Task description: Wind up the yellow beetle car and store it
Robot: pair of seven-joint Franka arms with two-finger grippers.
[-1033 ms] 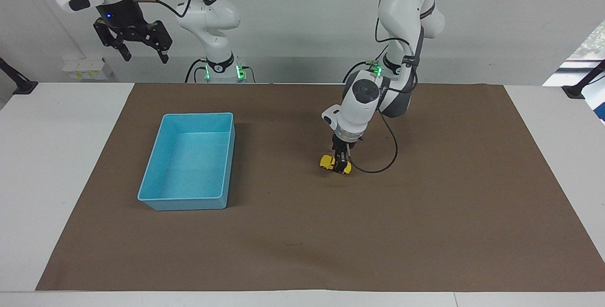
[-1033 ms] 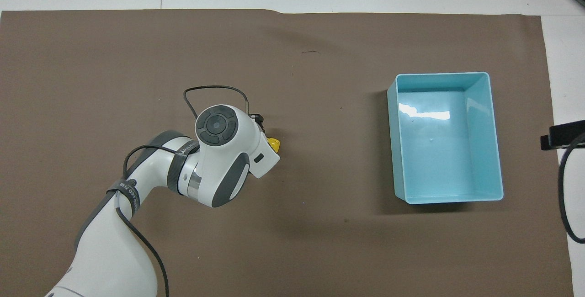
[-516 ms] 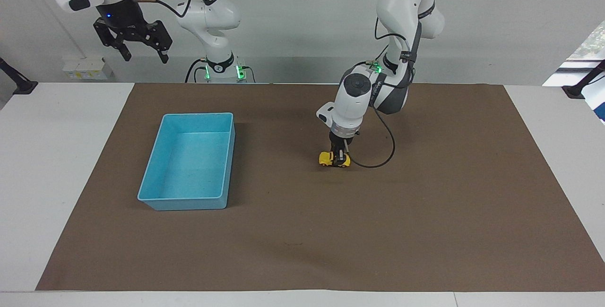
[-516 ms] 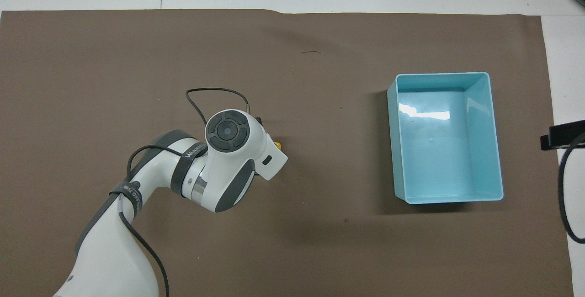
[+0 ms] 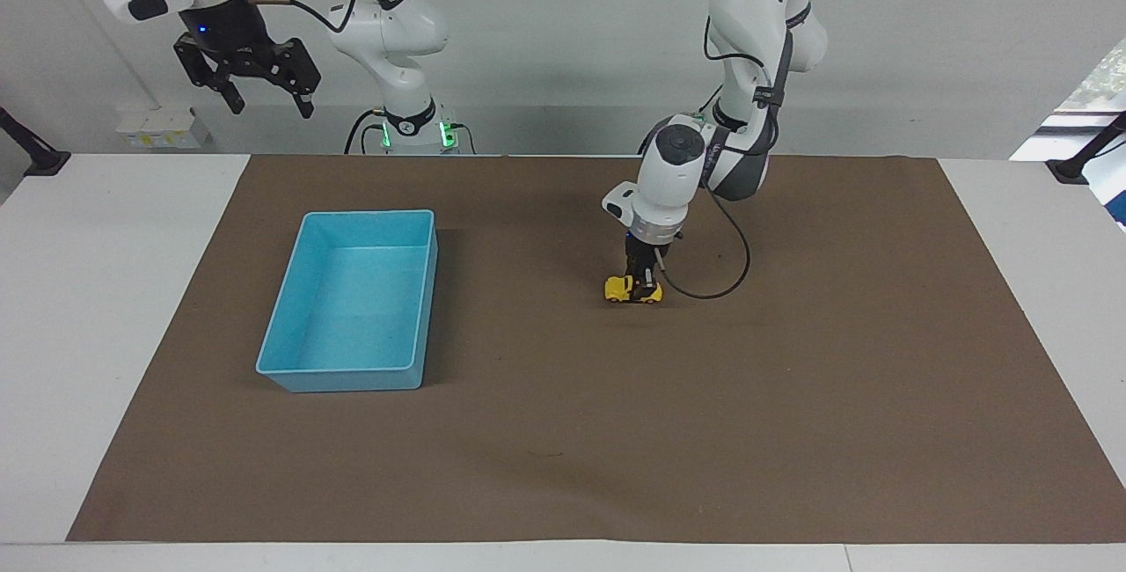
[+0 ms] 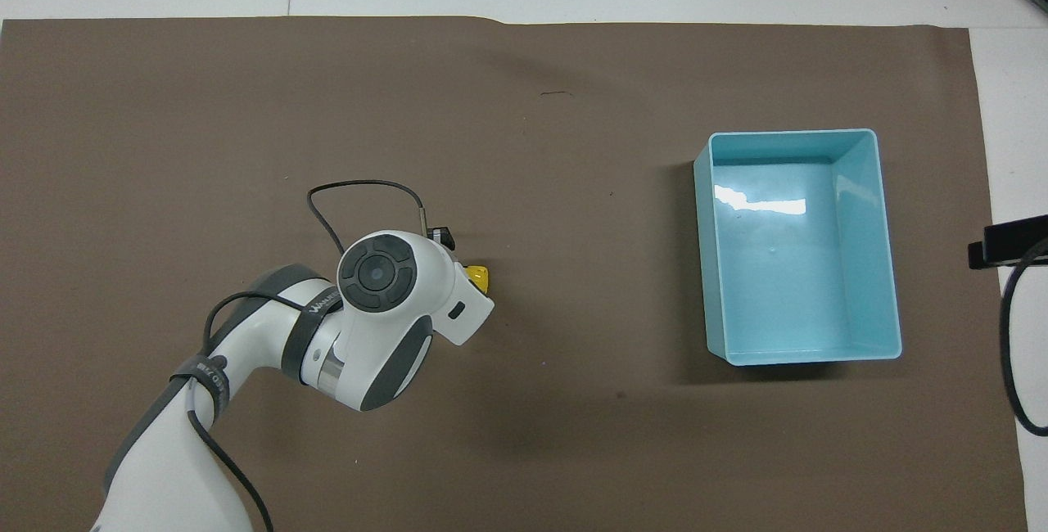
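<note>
yellow beetle car (image 5: 632, 290) on mat, clamped in left gripper (image 5: 639, 284)

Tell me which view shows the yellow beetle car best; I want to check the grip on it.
The facing view: the yellow beetle car sits on the brown mat with the left hand shut on it from above. The overhead view shows only one yellow end; the arm's wrist covers the rest.

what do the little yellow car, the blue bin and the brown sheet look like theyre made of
Yellow beetle car: probably hard glossy plastic, going by its bright even colour; too small to be sure.
Blue bin: smooth moulded plastic, with thin walls and a light glare on its floor.
Brown sheet: matte, paper- or felt-like, lying flat with no shine; which one is unclear.
</note>
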